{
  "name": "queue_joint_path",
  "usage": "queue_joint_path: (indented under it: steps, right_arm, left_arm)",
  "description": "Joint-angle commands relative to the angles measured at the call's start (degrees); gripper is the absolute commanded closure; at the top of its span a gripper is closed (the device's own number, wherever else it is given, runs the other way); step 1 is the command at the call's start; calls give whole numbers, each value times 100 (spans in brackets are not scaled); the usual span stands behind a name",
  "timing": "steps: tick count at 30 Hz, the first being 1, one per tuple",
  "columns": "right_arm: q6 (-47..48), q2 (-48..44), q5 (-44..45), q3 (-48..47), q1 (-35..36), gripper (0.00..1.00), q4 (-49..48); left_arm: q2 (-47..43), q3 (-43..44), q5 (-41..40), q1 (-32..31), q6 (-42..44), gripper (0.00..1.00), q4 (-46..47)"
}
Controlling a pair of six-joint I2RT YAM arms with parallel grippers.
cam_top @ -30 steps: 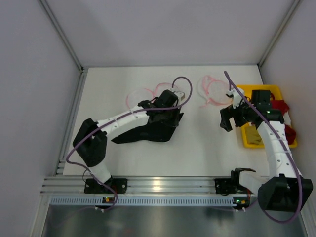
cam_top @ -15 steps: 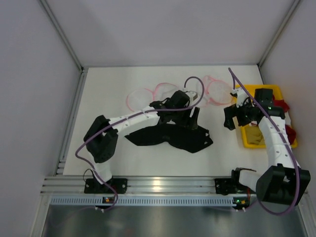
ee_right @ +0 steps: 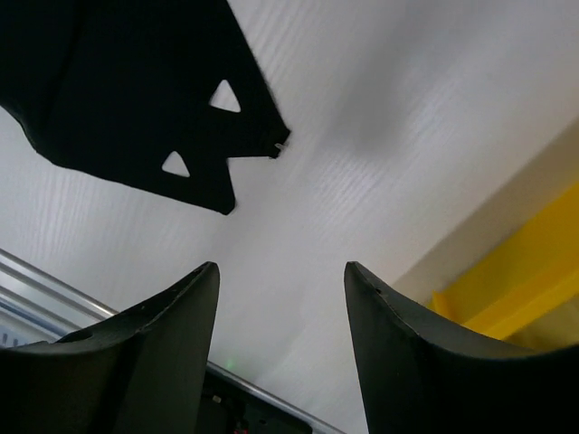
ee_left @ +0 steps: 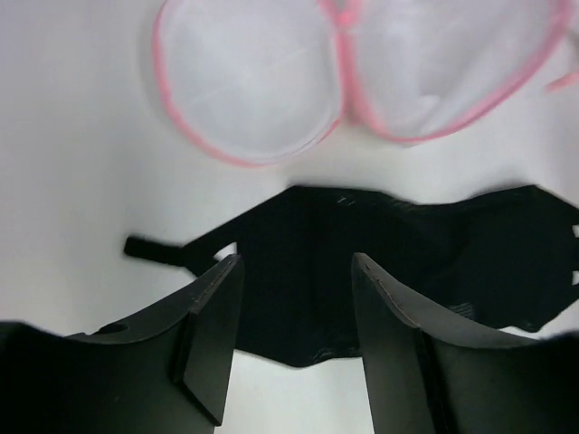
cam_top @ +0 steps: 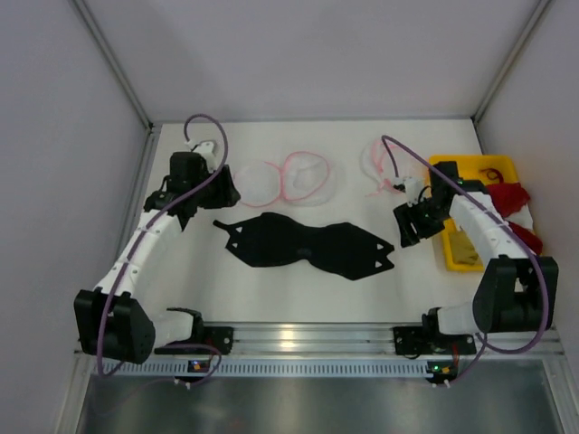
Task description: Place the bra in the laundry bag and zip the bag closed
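Note:
The black bra (cam_top: 303,244) lies spread flat in the middle of the table, cups side by side and wings pointing out. Just behind it the laundry bag (cam_top: 289,178) lies open as two round white mesh halves with pink trim. My left gripper (cam_top: 226,193) hovers at the bag's left side, open and holding nothing. In the left wrist view, the bra (ee_left: 407,262) and the laundry bag (ee_left: 262,81) lie beyond my left gripper (ee_left: 296,262). My right gripper (cam_top: 405,231) hangs open and empty just right of the bra's right wing (ee_right: 136,90). The right wrist view shows the bra's right wing, the yellow tray, and bare table under my right gripper (ee_right: 280,268).
A second mesh bag (cam_top: 384,163) lies at the back right. A yellow tray (cam_top: 479,258) stands along the right edge, with red garments (cam_top: 511,194) hanging over its far side. White walls close in the left and right, and an aluminium rail runs along the near edge.
My left gripper has let go of the bra, which now lies spread flat. The left arm has swung back to the far left. The right gripper has come down towards the bra's right wing.

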State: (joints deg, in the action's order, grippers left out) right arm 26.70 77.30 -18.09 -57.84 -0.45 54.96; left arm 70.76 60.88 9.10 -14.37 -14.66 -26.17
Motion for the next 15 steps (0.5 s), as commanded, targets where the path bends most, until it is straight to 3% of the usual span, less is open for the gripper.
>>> queue_joint_path:
  steps: [1, 7, 15]
  right_arm:
    - [-445, 355, 446, -78, 736, 41, -90]
    - [-762, 751, 762, 45, 1528, 37, -758]
    - [-947, 1445, 1789, 195, 2110, 37, -1488]
  left_arm:
    - [-291, -384, 512, 853, 428, 43, -476]
    - [-344, -542, 909, 1682, 315, 41, -520]
    - [-177, -507, 1181, 1762, 138, 40, -520]
